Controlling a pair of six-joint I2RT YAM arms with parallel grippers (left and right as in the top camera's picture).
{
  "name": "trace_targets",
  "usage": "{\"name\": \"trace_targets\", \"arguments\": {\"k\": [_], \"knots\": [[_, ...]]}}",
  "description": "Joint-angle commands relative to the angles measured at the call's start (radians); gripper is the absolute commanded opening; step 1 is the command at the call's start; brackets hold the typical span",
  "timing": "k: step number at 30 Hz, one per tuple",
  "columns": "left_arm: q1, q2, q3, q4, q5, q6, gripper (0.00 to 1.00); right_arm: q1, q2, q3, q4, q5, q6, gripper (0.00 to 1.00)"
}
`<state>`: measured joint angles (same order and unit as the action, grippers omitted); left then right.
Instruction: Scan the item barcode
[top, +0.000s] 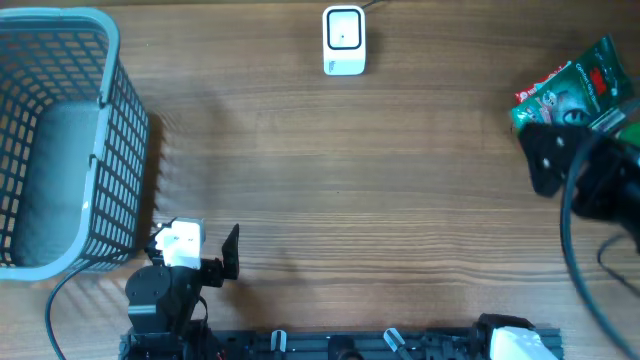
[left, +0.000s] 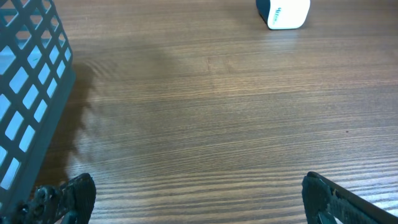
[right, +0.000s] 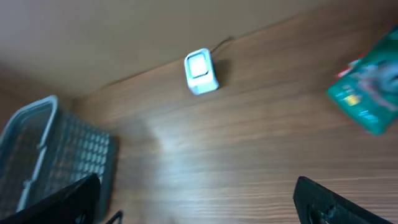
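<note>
Right hand (top: 548, 155): spread to full width, pinching nothing; hangs well to the right of the scanner (top: 344, 40), overlapping the near edge of the packet (top: 575, 85) when viewed from overhead. From the right wrist, sits short of the packet, both fingers apart from it, with the packet ahead and to the right and the scanner straight ahead. Left hand (top: 205, 245): likewise spread and empty; rests well to the left of the scanner and much nearer the robot than it, close beside the basket (top: 125, 130).

Task's thing: packet, far right of the scanner and a little nearer the robot, flat on the counter (top: 350, 180). Appears to lie with its long axis slanted, one end turned toward the scanner, the other away from it; partly covered by the hand, so offered as a judgement only. Falls plainly to the right arm, by far the nearer; calls for a short reach forward and right, fingers set across the short axis.

Materials: packet in glossy green film with red and white print, soft-edged, probably crinkly and slippery under the fingers; shows what looks like part of a white barcode label at its right end from overhead. Scanner a small white rounded plastic box with a framed window. Basket of grey-blue plastic lattice, left of the scanner. Counter of matt wood grain.
</note>
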<state>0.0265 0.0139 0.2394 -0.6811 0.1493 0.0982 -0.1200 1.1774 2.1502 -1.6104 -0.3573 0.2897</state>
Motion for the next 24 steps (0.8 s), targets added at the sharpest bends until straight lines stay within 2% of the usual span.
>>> {"name": "trace_targets", "arguments": {"k": [1,4,12,15,16,18,21,24], "knots": [[0.003,-0.007,-0.005,0.003,-0.005,-0.010,1.00,0.006,-0.139,-0.002,0.003,0.099,-0.040,1.00],[0.004,-0.007,-0.005,0.003,-0.005,-0.010,1.00,0.006,-0.243,-0.004,0.003,0.101,-0.084,1.00],[0.004,-0.007,-0.005,0.003,-0.005,-0.010,1.00,0.005,-0.409,-0.004,0.002,0.142,-0.054,1.00],[0.004,-0.007,-0.005,0.003,-0.005,-0.009,1.00,0.005,-0.434,-0.003,0.002,0.018,-0.179,1.00],[0.004,-0.007,-0.005,0.003,-0.005,-0.010,1.00,0.005,-0.467,-0.005,0.002,-0.104,-0.237,1.00],[0.004,-0.007,-0.005,0.003,-0.005,-0.009,1.00,0.005,-0.515,-0.005,0.002,-0.182,-0.235,1.00],[0.004,-0.007,-0.005,0.003,-0.005,-0.010,1.00,0.005,-0.632,-0.005,0.002,-0.099,-0.173,1.00],[0.004,-0.007,-0.005,0.003,-0.005,-0.010,1.00,0.005,-0.737,-0.006,0.002,0.040,-0.175,1.00]]}}
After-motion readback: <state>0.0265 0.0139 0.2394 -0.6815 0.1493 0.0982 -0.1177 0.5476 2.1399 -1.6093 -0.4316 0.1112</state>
